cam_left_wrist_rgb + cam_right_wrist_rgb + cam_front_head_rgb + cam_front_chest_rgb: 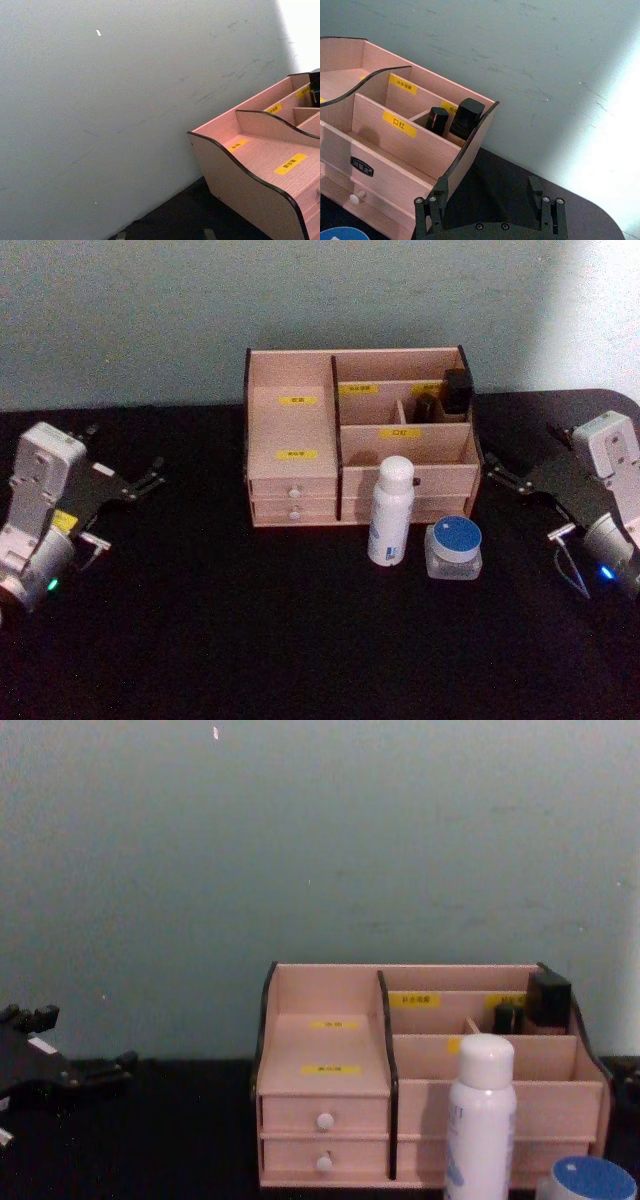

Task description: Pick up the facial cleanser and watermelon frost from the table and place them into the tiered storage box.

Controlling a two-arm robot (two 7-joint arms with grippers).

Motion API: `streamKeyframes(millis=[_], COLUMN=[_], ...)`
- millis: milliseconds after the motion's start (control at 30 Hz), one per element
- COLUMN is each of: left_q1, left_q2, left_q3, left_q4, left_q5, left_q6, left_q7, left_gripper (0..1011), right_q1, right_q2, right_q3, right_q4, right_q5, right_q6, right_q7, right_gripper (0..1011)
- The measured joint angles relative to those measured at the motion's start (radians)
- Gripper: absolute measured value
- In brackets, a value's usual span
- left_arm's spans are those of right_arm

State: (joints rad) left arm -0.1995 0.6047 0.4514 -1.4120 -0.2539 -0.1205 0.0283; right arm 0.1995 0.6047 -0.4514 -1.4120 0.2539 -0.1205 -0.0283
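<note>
Currently the facial cleanser (391, 512) is standing upright on the surface (250, 640) at the tiered storage box's (290, 485) 6 o'clock, the watermelon frost (453, 548) sitting just beside it at 3 o'clock. The left gripper (150, 478) and right gripper (498, 472) are hovering spread at the box's 9 and 3 o'clock.

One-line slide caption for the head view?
Facial cleanser and watermelon frost stand before the tiered storage box; left gripper and right gripper open, flanking.

Tall white facial cleanser (391, 512) upright just before the pinkish tiered storage box (300, 485) at the table's (200, 640) far edge; squat blue-lidded watermelon frost (454, 548) just right of it.
</note>
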Motion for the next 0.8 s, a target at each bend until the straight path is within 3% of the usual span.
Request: streamKeyframes(millis=[800], left_q1=[0.0], left_q2=[0.0], left_q3=[0.0], left_q4=[0.0], left_q5=[0.0], left_q6=[0.0], left_q7=[0.0], left_gripper=[1001], right_q1=[0.0], right_q2=[0.0], right_q3=[0.0], right_q4=[0.0], right_q5=[0.0], right_q6=[0.0], right_q7=[0.0], right_gripper=[1002])
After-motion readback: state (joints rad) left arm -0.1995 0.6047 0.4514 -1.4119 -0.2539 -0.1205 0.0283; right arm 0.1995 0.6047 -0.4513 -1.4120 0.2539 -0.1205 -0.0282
